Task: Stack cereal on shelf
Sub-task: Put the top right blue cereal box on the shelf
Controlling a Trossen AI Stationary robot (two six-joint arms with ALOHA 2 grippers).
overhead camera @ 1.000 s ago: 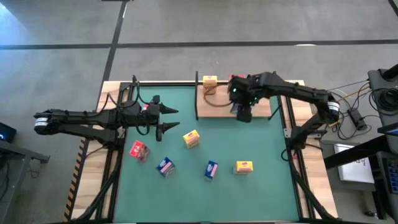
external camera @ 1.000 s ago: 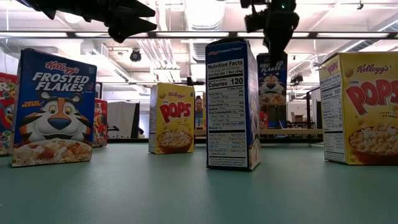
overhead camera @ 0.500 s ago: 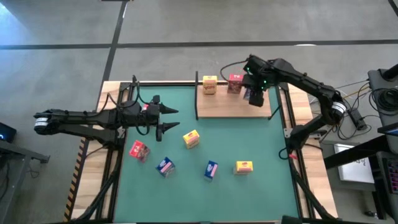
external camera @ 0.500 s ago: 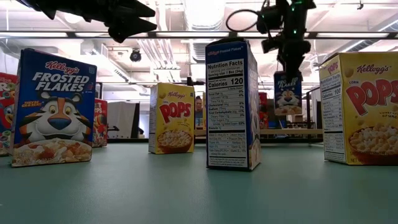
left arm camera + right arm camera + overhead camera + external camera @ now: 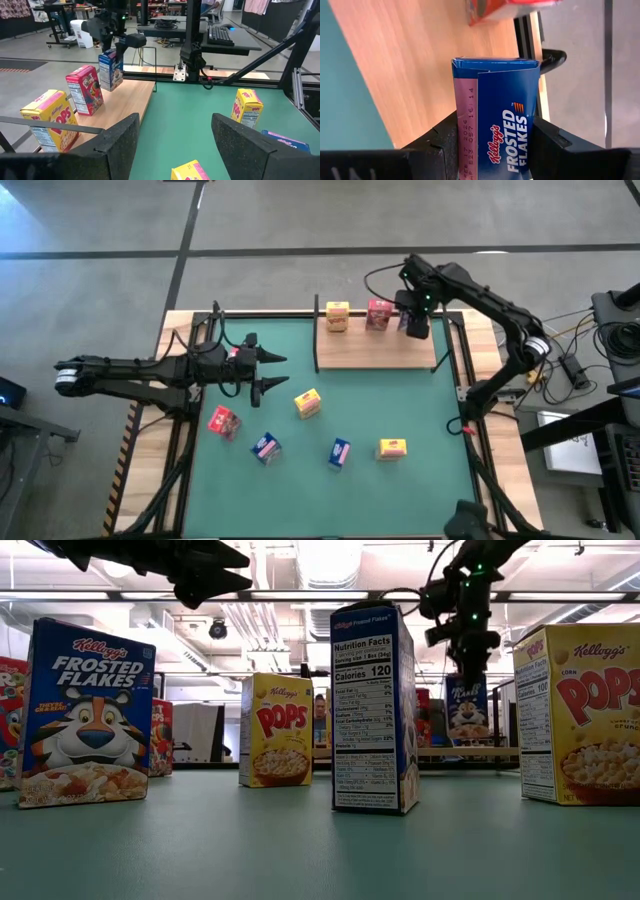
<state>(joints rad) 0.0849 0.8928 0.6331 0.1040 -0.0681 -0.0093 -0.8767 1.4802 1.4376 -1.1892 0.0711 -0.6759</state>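
1. At the shelf's [image 5: 375,352] back right corner we see the right gripper [image 5: 415,323], its fingers [image 5: 442,142] clamped on a blue box [image 5: 495,125] by its two sides; the box hangs upright over the board beside the red box [image 5: 378,314]. Whether its base touches the wood we cannot tell.
2. On the shelf we note a yellow box [image 5: 337,316] and the red box, both upright along the back edge, near each other.
3. On the green worktop [image 5: 420,410] we count six loose boxes: yellow [image 5: 307,403], red [image 5: 223,421], red, blue [image 5: 265,447], blue [image 5: 340,453], yellow [image 5: 392,448].
4. At the worktop's left we see the left gripper [image 5: 268,372] held above the mat, its fingers [image 5: 117,145] wide apart and holding nothing, pointing toward the shelf.
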